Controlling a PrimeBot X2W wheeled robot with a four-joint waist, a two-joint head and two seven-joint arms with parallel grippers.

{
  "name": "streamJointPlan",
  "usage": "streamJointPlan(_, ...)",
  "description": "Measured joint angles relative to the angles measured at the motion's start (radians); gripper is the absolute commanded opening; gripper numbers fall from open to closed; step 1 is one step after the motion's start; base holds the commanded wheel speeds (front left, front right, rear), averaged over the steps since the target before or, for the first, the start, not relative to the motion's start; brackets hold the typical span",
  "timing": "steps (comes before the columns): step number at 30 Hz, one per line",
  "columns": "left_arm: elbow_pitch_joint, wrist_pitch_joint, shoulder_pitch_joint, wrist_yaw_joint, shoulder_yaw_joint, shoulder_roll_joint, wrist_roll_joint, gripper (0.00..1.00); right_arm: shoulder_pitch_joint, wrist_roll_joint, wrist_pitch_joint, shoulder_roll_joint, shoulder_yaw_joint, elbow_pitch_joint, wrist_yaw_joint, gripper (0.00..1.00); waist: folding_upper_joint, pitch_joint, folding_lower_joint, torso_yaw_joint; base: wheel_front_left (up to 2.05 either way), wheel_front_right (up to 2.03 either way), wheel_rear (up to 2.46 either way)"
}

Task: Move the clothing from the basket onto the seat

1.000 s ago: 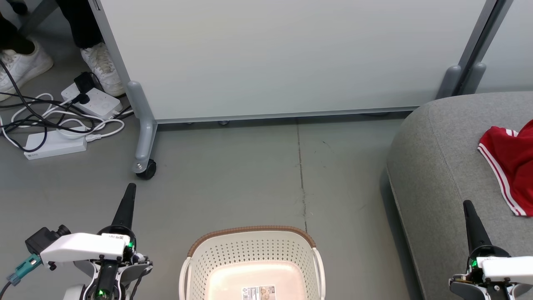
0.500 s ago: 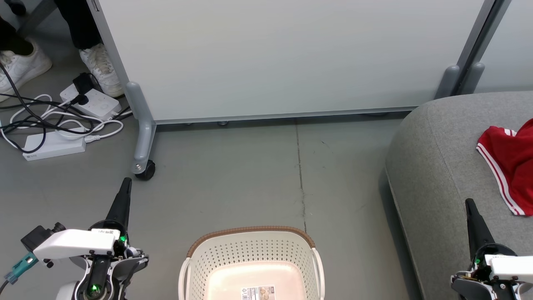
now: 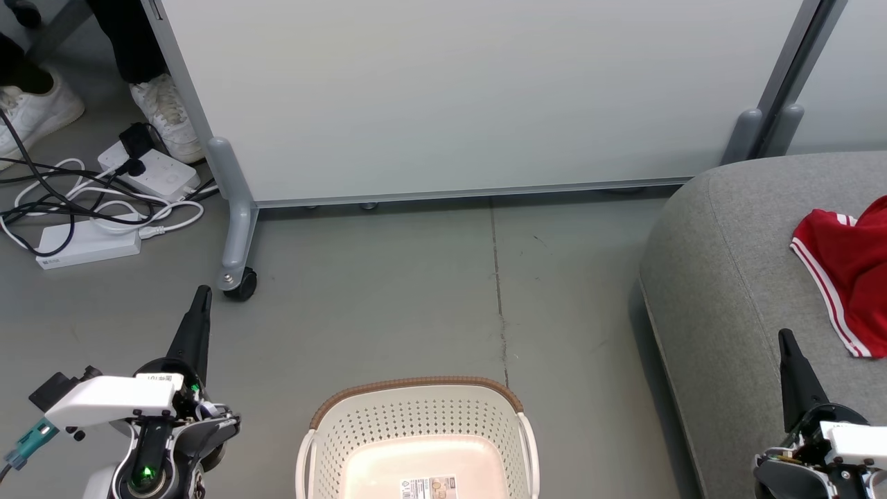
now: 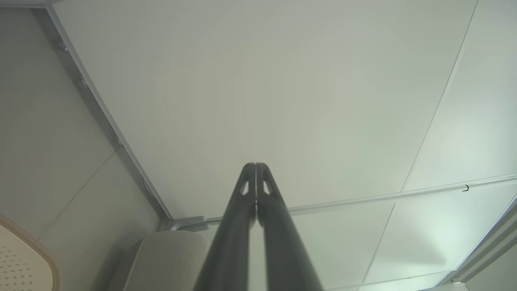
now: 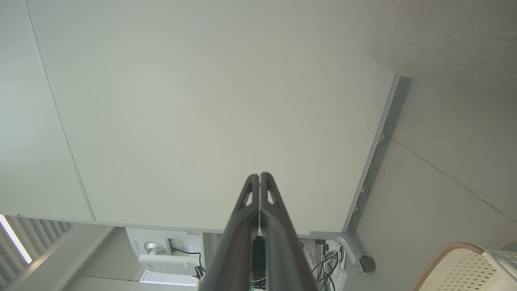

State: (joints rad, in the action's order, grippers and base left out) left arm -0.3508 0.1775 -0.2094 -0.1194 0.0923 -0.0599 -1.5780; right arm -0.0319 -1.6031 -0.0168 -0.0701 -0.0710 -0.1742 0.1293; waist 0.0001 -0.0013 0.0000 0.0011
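The cream basket (image 3: pixel 416 430) with its brown rim stands on the floor at the bottom centre, and I see only a label on its bare bottom. Red clothing (image 3: pixel 849 270) with white stripes lies on the grey seat (image 3: pixel 721 277) at the right edge. My left gripper (image 3: pixel 202 291) is shut and holds nothing, hanging above the floor left of the basket; its fingers (image 4: pixel 256 165) press together before a white panel. My right gripper (image 3: pixel 784 335) is shut and holds nothing, over the seat's front part; its fingers (image 5: pixel 259 176) meet at the tips. The basket rim (image 5: pixel 452 250) shows low right.
A white partition panel (image 3: pixel 471 97) on a wheeled grey foot (image 3: pixel 239 277) stands behind the basket. Power strips and tangled cables (image 3: pixel 104 201) lie on the floor at the left. A person's white shoes (image 3: pixel 166 114) stand beyond them. Bare grey floor (image 3: pixel 429 298) lies between basket and panel.
The left gripper has drifted left and away from the basket. The right gripper has edged slightly toward the picture's right edge. The whole picture has shifted a little left.
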Motion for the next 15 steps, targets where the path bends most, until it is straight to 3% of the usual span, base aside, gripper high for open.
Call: streamJointPlan(15, -0.002, 0.015, -0.005, -0.002, 0.009, 0.000, -0.037, 0.00, -0.001, -0.045, 0.007, -0.005, 0.002, 0.002, 0.000, 0.00, -0.0001, 0.000, 0.0000, -0.001, 0.00, 0.00, 0.00)
